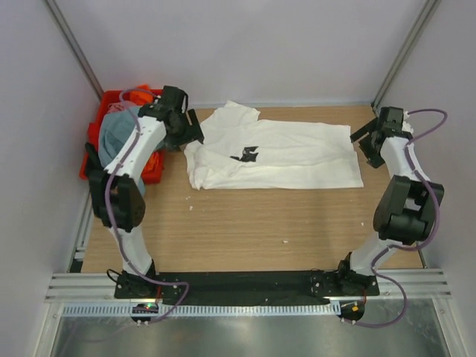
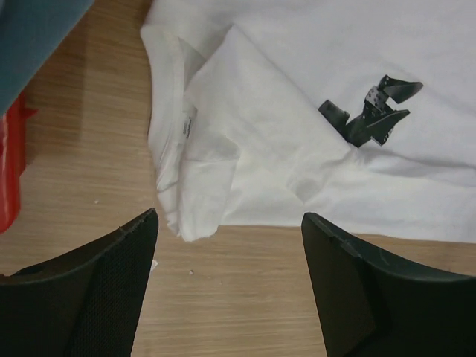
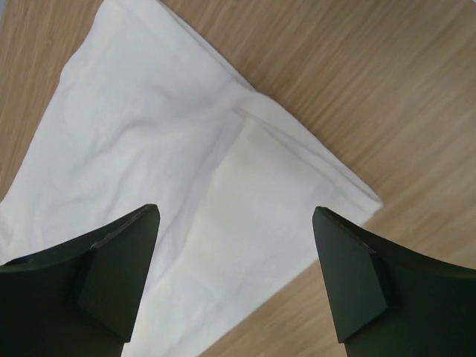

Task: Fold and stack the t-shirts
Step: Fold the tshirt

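The whole table (image 1: 245, 223) is taken in from a fixed camera high above and behind the rig. The white t-shirt (image 1: 282, 152), shared by all three views, is seen close from above by each wrist camera, at opposite ends.

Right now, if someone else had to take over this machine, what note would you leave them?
Left gripper: open, empty, over the left end of the white t-shirt.
Right gripper: open, empty, over its right end.
White t-shirt: lying on the table, black print facing up, edges folded over.
Grey-blue t-shirt: in the red crate, far left.
Done: apparently the first folds on the white one.
Left: finish folding it, fold the others, stack them. No stack yet.
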{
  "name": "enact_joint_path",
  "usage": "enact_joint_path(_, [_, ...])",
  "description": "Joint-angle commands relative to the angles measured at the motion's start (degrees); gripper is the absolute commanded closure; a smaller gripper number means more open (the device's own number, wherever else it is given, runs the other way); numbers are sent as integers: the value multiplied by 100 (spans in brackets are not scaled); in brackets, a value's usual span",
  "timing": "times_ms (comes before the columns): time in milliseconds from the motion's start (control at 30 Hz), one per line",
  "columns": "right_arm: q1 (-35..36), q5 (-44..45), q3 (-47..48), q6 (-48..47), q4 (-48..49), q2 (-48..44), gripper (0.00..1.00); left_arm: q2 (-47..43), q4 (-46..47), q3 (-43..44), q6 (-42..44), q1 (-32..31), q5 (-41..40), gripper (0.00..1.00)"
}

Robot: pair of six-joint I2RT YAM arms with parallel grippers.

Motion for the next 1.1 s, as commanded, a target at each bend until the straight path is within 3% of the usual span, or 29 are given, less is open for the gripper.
enact_joint_path(0, [249, 379, -1008, -165, 141, -1311, 9, -1605, 984, -1719, -254, -52, -552, 21])
enact_joint_path(33, [433, 336, -1272, -165, 229, -1531, 9, -1851, 1316, -2559, -342, -70, -604, 23])
enact_joint_path(133, [872, 300, -2064, -156, 458, -2042, 9, -2459, 1993, -3863, -649, -184, -780, 31])
enact_joint_path(267, [1216, 449, -2635, -226, 537, -2332, 9, -2609, 2585, -4773, -887, -623, -1280, 51])
enact_joint_path(333, [1269, 476, -2785, -279, 564, -2464, 9, -2443, 2812, -4992, -975, -965, -1631, 54])
enact_joint_path(500, [1278, 520, -3085, -402, 582, -2605, 9, -1846, 2998, -5029, -1019, -1388, -2195, 58])
enact_joint_path(767, [1278, 555, -3146, -578, 643, -2650, 9, -1098, 3218, -4897, -800, -1432, -3012, 54])
enact_joint_path(933, [1269, 511, -3102, -604, 722, -2483, 9, -799, 3333, -4686, -615, -1432, -3074, 55])
enact_joint_path(1067, [1278, 467, -3128, -613, 818, -2333, 9, -737, 3359, -4589, -501, -1432, -3197, 64])
